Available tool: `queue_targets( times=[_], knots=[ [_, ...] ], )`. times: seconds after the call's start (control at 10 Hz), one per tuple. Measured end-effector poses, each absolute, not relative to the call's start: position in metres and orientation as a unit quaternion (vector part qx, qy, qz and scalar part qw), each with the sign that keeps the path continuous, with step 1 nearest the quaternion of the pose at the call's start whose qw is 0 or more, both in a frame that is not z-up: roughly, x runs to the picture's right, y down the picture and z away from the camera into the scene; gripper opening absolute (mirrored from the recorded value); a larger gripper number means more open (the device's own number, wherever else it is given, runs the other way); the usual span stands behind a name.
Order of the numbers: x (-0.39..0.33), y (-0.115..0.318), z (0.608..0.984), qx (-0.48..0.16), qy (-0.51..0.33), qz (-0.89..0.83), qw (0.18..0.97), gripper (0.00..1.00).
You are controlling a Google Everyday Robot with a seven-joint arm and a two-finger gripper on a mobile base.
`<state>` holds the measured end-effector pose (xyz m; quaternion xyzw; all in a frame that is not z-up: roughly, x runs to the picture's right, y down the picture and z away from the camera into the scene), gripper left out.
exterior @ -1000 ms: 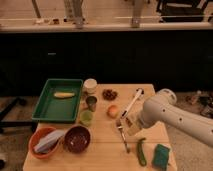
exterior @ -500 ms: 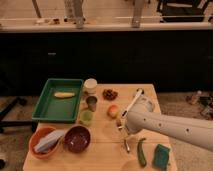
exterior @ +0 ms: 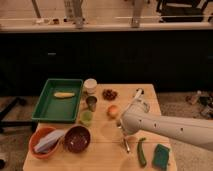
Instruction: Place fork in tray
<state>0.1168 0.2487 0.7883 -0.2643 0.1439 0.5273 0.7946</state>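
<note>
Low over the right side of the tabletop (exterior: pixel 105 145), the robot's hand (exterior: pixel 122 131) hangs at the end of a white arm that reaches in from my right. Its jaws stand wide apart and hold nothing. Just below and in front of it the fork (exterior: pixel 126 144) lies flat on the wood, thin and silver, pointing toward the front edge. Its middle is hidden by the hand, so I cannot tell whether the hand touches it. Just right of the fork lies a cucumber (exterior: pixel 141 152), and past that a green sponge (exterior: pixel 161 156). A small orange fruit (exterior: pixel 113 111) sits just behind and left of the hand. Well apart, at the far left corner, is the tray (exterior: pixel 50 112), with one yellow item (exterior: pixel 63 94) in it.

This looks like the reach for the fork, with the pick-up not yet made. The next move calls for settling squarely over the thin handle and closing on it without nudging the cucumber. After that comes the lift and the carry left, over the cups (exterior: pixel 91 103), to the tray.
</note>
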Motion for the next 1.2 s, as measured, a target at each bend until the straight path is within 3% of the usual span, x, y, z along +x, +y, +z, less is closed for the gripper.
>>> queue_targets(
  times=[0.7, 0.8, 1.2],
  knots=[
    [0.097, 0.263, 0.81, -0.285, 0.156, 0.519, 0.791, 0.8],
    [0.097, 0.264, 0.812, -0.286, 0.157, 0.518, 0.791, 0.76],
    [0.098, 0.264, 0.814, -0.298, 0.142, 0.52, 0.787, 0.37]
  ],
)
